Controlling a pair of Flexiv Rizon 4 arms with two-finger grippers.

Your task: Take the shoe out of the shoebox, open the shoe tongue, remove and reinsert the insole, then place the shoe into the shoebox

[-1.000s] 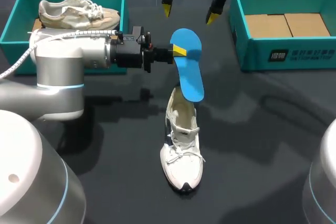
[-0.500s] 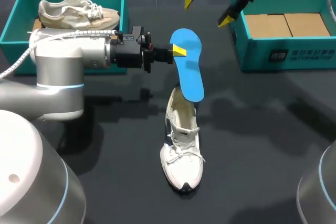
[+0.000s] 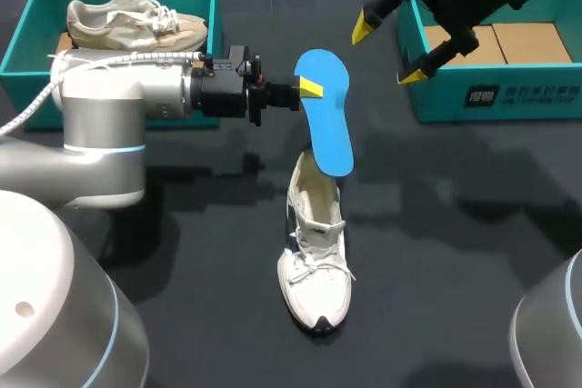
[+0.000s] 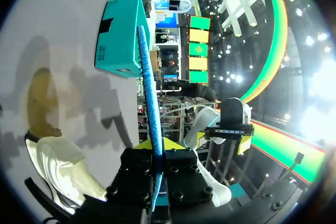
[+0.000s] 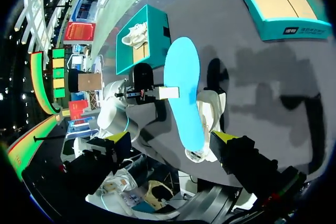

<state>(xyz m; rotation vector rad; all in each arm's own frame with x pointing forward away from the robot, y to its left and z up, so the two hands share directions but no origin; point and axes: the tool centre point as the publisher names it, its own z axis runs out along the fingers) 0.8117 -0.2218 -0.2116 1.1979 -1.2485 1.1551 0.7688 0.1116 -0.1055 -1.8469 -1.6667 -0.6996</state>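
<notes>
The left pincer is closed narrowly on the blue insole, one yellow tip showing against its face; in the left wrist view the insole runs edge-on between the two fingers and out ahead of them. The right pincer hangs spread wide and holds nothing, just beside the near corner of the right shoebox and apart from the insole. Between the two shoeboxes the dark worktop lies open on both sides of the white shoe, which stands upright near the middle, toe toward the robot, heel toward the insole. The insole's lower end sits over the shoe's opening, though whether it touches the collar cannot be told. The shoe lies below and ahead of the left pincer, well apart from the right one. The left shoebox holds a second shoe upright on its sole.
</notes>
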